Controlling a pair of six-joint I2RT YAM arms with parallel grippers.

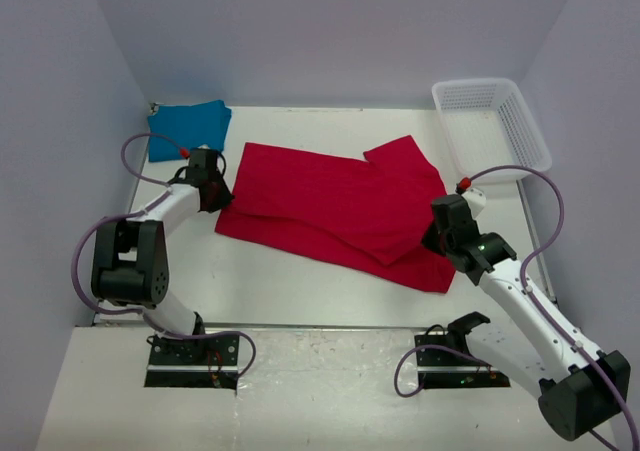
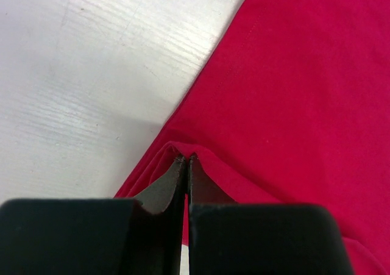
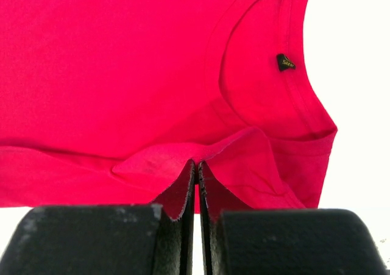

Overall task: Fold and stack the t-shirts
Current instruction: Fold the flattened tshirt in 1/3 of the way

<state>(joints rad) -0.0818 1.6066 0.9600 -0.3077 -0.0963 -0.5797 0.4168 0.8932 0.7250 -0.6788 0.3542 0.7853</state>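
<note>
Between the left fingers (image 1: pixel 220 197) and the right fingers (image 1: pixel 434 239), across the white surface (image 1: pixel 300 281), a red t-shirt (image 1: pixel 330 211) lies spread wide and only partly folded, with one layer turned over its body on the side nearer the right fingers. Beyond the right fingers a white basket (image 1: pixel 530 141) sits at the far corner, apart from the cloth. Beyond the left fingers a blue t-shirt (image 1: pixel 188 128) rests as a compact folded square, so that half of the job looks done.

Both arms are at work on the red one. The left fingers (image 2: pixel 180 165) are clenched on a raised pinch of its edge, bare surface just to their left. The right fingers (image 3: pixel 190 168) are clenched on a tented fold near the neck opening, where a small dark label (image 3: pixel 285 62) shows ahead and to the right of the tips.

What appears to be left is the rest of the red shirt's folds, then stacking it with the blue.
</note>
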